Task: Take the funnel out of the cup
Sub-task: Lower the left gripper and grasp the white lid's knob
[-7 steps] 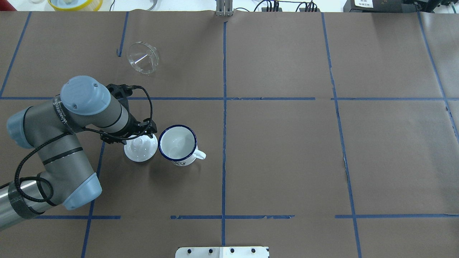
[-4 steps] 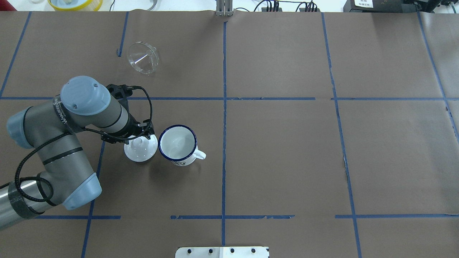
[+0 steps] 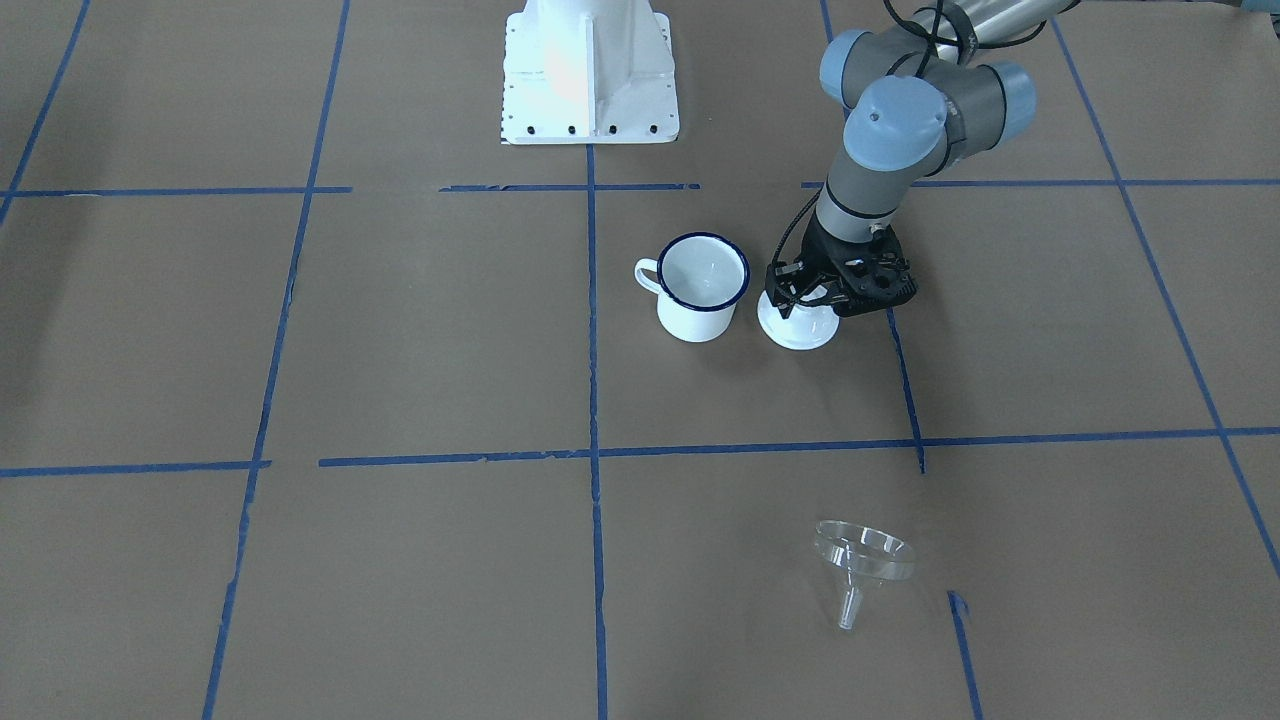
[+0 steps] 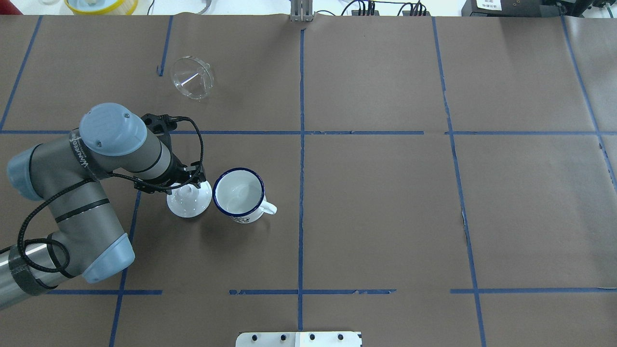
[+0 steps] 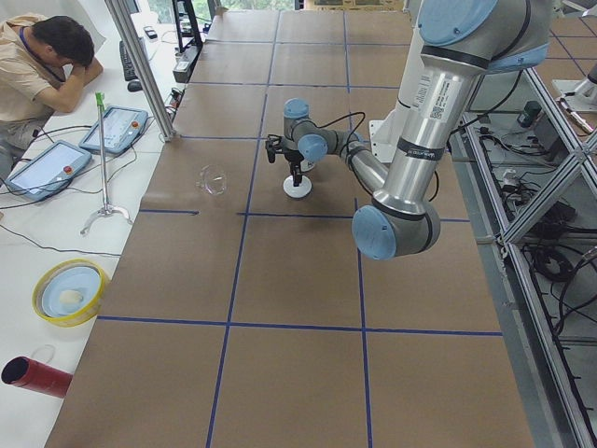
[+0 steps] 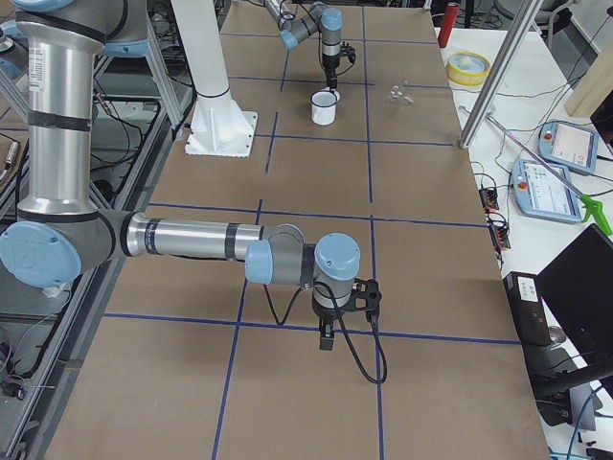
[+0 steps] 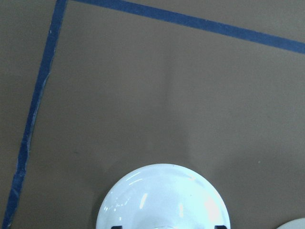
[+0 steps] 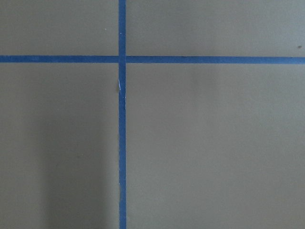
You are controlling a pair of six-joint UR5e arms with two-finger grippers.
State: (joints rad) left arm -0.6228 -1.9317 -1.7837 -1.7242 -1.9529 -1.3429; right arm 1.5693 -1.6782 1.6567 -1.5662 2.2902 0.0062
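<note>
1. Left arm (image 4: 87,193): enters from the left of the overhead view and bends down over the table (image 4: 385,217), which is covered in brown paper marked with blue tape lines.

2. Left gripper (image 4: 189,187): positioned directly above a white domed lid (image 4: 189,203). In the left wrist view, two dark fingertips (image 7: 218,226) show at the bottom edge, set wide apart over the dome. The pincer is therefore apart and has no grip on the lid.

3. Funnel (image 4: 193,78): clear plastic, lying tipped on its side on the paper. It is on the far side of the table from the robot, beyond the left arm and well apart from the cup. It is out of the cup.

4. Lid: rests on the paper just to the left of the cup. The two do not touch.

5. Cup (image 4: 239,192): white with a dark blue rim. It stands upright near the centre tape line. Its handle points right and toward the robot.

6. Right gripper (image 6: 326,337): seen clearly only in the right side view, hanging low near a blue tape line at the right end of the table, well apart from the cup. Its wrist view shows only crossed tape lines. This pincer is apart.
</note>
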